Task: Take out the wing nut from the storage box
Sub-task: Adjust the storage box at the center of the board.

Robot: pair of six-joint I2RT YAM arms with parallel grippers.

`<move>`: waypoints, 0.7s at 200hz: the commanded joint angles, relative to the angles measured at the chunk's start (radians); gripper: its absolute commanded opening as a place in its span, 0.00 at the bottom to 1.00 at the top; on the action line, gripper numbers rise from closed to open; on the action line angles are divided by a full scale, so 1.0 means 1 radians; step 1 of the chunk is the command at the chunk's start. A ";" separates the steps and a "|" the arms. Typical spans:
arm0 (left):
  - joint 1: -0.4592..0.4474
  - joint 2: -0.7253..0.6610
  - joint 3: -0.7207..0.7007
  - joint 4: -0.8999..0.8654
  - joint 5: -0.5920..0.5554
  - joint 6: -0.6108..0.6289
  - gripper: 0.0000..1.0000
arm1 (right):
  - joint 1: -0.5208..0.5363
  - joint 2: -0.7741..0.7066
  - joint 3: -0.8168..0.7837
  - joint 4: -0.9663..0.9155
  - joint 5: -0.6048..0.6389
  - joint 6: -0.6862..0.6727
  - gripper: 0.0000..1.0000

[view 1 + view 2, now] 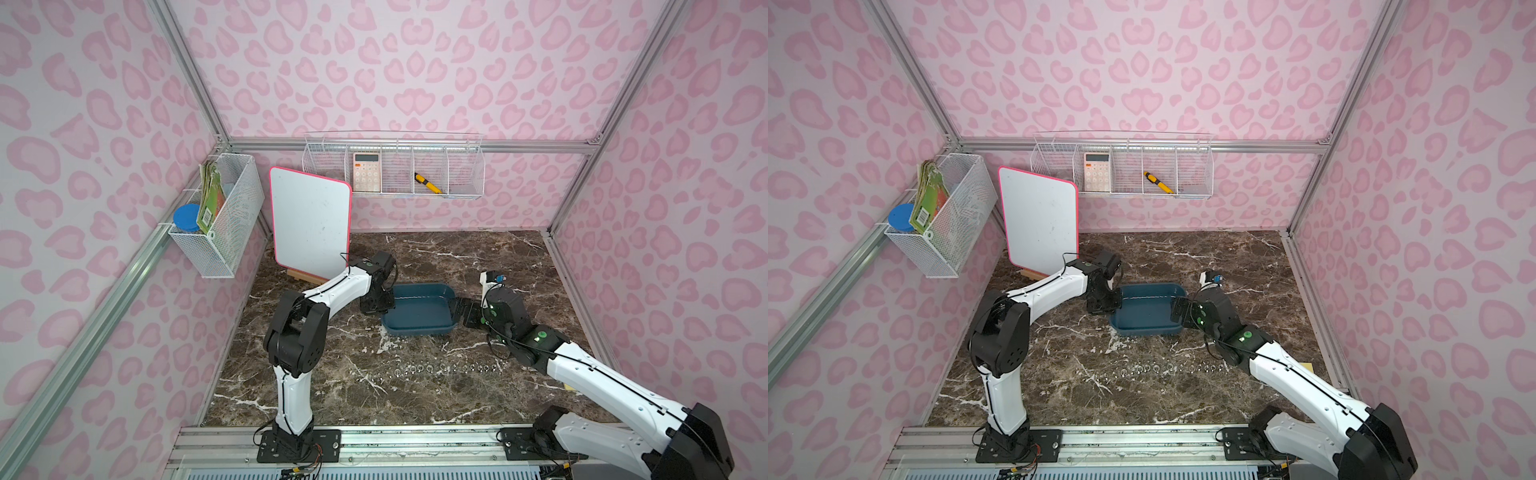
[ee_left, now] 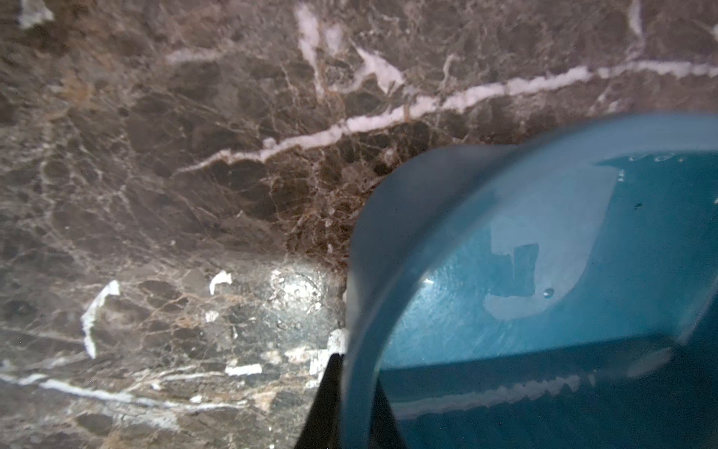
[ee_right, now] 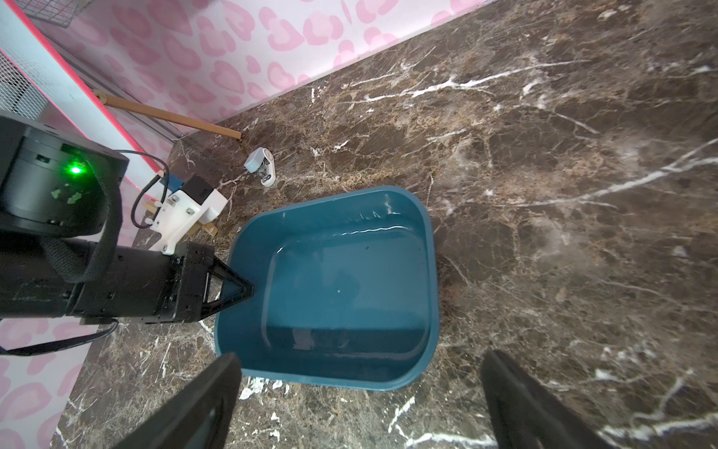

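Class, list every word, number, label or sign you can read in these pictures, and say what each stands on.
No text is readable anywhere.
Calculator: key markings too small to read.
Green booklet: barcode and print, too blurred to read.
Whiteboard: no writing visible, only faint smudges.

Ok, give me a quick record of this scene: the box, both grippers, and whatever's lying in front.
box: teal, mid-table, flat on its base
box inside: nothing plain to see
left gripper: fingers astride the box's rim; grip unclear
right gripper: open, holding nothing, at the box's opposite end
parts: row of small metal pieces on the table, in front of the box
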 commanded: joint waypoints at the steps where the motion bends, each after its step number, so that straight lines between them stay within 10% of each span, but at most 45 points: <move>1: 0.000 -0.009 -0.001 0.017 0.000 0.016 0.25 | 0.001 0.005 -0.007 0.001 0.017 -0.005 0.99; 84: 0.010 -0.239 -0.037 0.004 -0.063 -0.022 0.90 | -0.086 -0.073 -0.138 0.180 0.087 -0.088 0.99; 140: 0.101 -0.466 -0.129 -0.020 -0.336 -0.081 0.98 | -0.196 -0.281 -0.410 0.536 0.241 -0.277 0.98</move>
